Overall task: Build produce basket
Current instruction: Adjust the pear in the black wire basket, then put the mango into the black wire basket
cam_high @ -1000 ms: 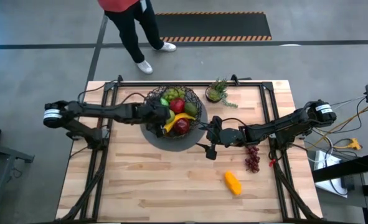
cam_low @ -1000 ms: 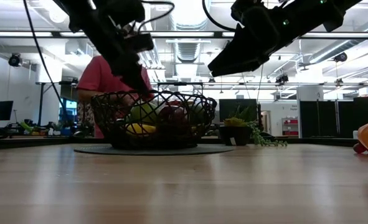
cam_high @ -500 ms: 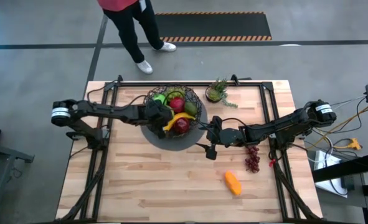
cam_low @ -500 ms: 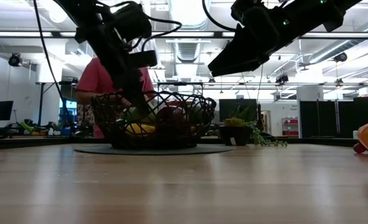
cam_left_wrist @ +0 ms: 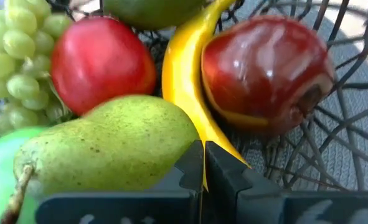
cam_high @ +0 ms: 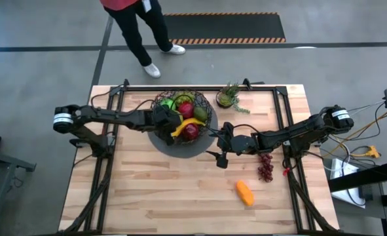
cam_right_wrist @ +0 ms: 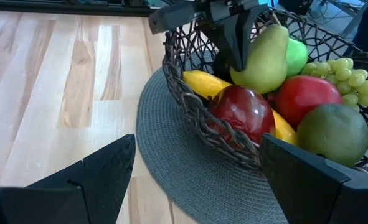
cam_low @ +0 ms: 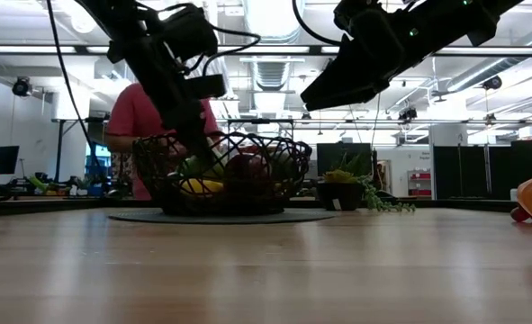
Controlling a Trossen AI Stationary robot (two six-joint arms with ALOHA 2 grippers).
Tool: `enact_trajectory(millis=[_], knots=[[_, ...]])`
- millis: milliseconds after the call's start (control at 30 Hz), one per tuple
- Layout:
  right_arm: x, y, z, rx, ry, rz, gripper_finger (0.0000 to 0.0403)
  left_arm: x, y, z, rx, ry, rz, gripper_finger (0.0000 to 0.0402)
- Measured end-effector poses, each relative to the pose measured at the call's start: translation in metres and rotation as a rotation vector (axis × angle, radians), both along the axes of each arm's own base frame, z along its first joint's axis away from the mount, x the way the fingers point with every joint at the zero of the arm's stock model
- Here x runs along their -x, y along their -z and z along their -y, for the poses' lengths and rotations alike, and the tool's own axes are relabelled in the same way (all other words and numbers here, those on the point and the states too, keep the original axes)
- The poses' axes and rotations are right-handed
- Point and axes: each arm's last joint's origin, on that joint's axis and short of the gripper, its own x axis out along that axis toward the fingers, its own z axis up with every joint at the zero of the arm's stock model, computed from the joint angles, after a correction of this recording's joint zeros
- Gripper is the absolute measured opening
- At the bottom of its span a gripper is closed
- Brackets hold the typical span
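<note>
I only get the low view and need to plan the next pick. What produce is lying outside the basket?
Observer: Purple grapes and an orange piece, both on the table's right side.
Operator: What's the left arm doing?
Observer: The left fingers are shut, down inside the basket, close by the pear and banana.
Operator: And the right?
Observer: The right fingers are open and empty, facing the basket from beside it.
</note>
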Motion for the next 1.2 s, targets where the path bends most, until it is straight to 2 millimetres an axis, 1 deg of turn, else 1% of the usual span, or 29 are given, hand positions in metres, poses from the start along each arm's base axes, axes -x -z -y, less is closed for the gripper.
enact_trajectory(millis=[200,500,700,867,1033,1200], knots=[[0.000,0.000,0.000,0.000,0.000,0.000,0.0325,0.006,0.005,0.000,0.029,-0.025,-0.058,0.0000],[0.000,0.000,0.000,-0.003,0.001,0.001,0.0325,0.004,-0.003,0.000,0.009,0.006,-0.059,0.0000],[0.000,0.000,0.000,0.001,0.000,0.000,0.0325,0.006,-0.026,0.001,-0.021,0.031,0.013,0.0000],[0.000,0.000,0.000,0.002,-0.001,-0.001,0.0325,0.013,-0.053,0.005,-0.070,0.065,0.123,0.0000],[0.000,0.000,0.000,0.003,-0.002,0.003,0.0325,0.023,-0.074,0.020,-0.140,0.147,0.302,0.0000],[-0.003,-0.006,-0.001,0.010,-0.007,0.018,0.0325,0.033,-0.084,0.040,-0.218,0.249,0.486,0.0000]])
